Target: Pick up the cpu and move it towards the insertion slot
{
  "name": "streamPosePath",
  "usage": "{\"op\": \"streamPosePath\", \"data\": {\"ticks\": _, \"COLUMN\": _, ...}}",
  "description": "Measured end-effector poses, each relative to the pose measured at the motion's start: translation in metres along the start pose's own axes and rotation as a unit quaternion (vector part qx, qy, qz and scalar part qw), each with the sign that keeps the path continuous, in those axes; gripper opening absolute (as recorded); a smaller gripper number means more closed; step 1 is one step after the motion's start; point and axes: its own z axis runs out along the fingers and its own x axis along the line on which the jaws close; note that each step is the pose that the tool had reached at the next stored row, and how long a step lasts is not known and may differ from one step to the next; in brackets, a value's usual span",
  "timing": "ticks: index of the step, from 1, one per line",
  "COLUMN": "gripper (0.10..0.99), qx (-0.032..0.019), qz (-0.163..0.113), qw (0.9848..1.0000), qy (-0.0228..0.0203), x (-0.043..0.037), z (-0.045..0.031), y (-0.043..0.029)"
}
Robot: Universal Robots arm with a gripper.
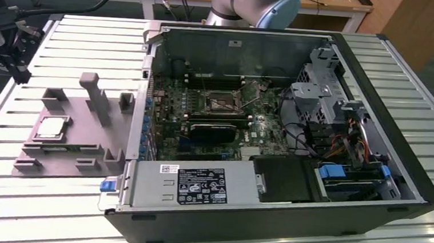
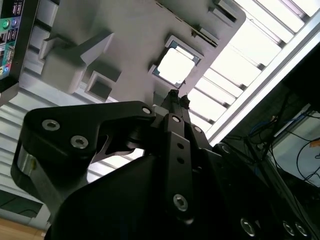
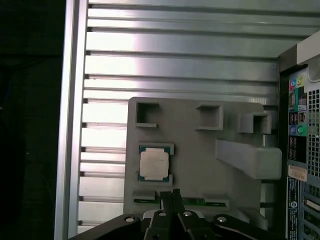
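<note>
The cpu (image 1: 52, 128) is a small silvery square chip lying flat in a recess of the grey plastic fixture (image 1: 77, 157), at the exterior view's left of the open computer case. Both wrist views look down on the cpu (image 3: 153, 165) (image 2: 175, 66). My gripper (image 3: 172, 193) (image 2: 174, 96) hangs above the fixture's edge, a short way off the chip, fingers pressed together and holding nothing. The exterior view has the gripper (image 1: 21, 73) high at its left edge. The insertion slot (image 1: 220, 101) is the metal-framed square socket on the motherboard inside the case.
The fixture carries raised grey blocks and a tall post (image 1: 90, 92). The case's metal wall (image 1: 136, 127) stands between fixture and motherboard. A black cooler (image 1: 210, 132), cables and drive bays (image 1: 339, 124) crowd the case interior. All rests on a ribbed aluminium table (image 1: 78, 37).
</note>
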Motion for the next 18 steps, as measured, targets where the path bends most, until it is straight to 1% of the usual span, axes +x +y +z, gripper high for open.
{"op": "streamPosePath", "data": {"ticks": 7, "gripper": 0.102, "qx": 0.0001, "qz": 0.000, "qw": 1.0000, "qy": -0.0005, "x": 0.0031, "z": 0.0120, "y": -0.0038}}
{"op": "streamPosePath", "data": {"ticks": 10, "gripper": 0.102, "qx": 0.0000, "qz": 0.000, "qw": 1.0000, "qy": -0.0026, "x": 0.0057, "z": 0.0154, "y": -0.0066}}
{"op": "streamPosePath", "data": {"ticks": 18, "gripper": 0.102, "qx": 0.0001, "qz": 0.000, "qw": 1.0000, "qy": -0.0064, "x": 0.0137, "z": 0.0254, "y": -0.0152}}
